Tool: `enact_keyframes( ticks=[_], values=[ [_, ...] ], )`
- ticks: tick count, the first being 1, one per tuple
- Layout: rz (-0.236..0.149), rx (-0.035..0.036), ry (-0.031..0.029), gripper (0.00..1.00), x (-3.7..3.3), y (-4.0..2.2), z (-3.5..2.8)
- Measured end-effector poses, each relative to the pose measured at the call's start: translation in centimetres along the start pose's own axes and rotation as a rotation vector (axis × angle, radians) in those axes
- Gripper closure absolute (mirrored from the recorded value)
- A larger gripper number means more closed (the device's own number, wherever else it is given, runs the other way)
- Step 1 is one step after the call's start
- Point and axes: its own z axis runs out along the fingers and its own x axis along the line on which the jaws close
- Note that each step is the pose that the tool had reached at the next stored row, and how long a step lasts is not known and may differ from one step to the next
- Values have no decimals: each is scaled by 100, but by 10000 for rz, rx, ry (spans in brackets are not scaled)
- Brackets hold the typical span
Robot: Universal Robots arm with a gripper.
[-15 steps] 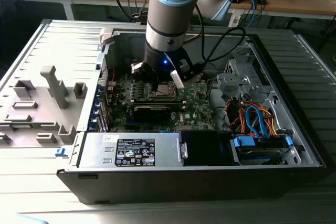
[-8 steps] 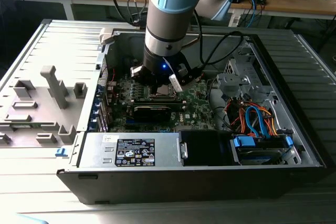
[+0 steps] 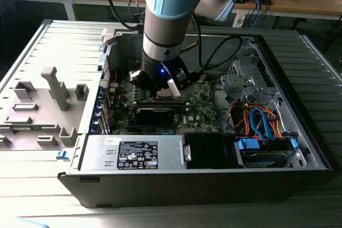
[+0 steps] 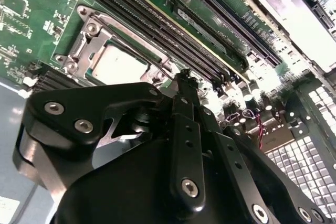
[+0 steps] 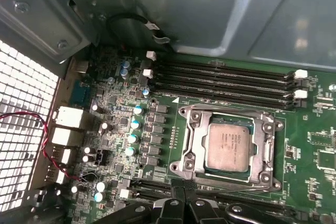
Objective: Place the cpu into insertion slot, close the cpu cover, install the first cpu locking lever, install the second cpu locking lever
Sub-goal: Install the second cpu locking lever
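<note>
The cpu (image 5: 227,147) lies flat in the insertion slot (image 5: 195,145), grey metal top facing up, and the cpu cover (image 5: 265,150) lies down around it as a silver frame, so the chip shows through the cover's square window; the second wrist view shows the same seated chip (image 4: 116,65) inside its silver frame (image 4: 84,43). On the green motherboard (image 5: 315,156), taking the chip as the centre of a clock in the first wrist view, the long black memory slots (image 5: 226,82) run across at twelve o'clock, a column of small blue-topped capacitors (image 5: 134,129) stands at nine o'clock, and the gripper (image 5: 185,203) sits between seven and eight o'clock, just beside the frame's edge. Its two black fingers (image 5: 173,211) appear pressed together with nothing between them, tips near the frame; whether they touch it I cannot tell. In the second wrist view the gripper (image 4: 185,85) rises in front of the memory slots, close beside the socket. In the exterior view the arm (image 3: 168,20) reaches straight down into the open computer case (image 3: 299,132), its gripper (image 3: 160,90) low over the board, with orange and blue cables (image 3: 262,121) at three o'clock from it.
</note>
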Motion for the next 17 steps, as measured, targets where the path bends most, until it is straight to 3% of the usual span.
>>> enact_keyframes(
  ticks=[5,7,13,17],
  values=[
    [-9,-72,-10,89,38,-10,80],
    [-18,-157,-23,89,45,-20,111],
    [-29,-300,-44,89,57,-51,158],
    [-43,-434,-63,89,63,-80,202]
  ],
)
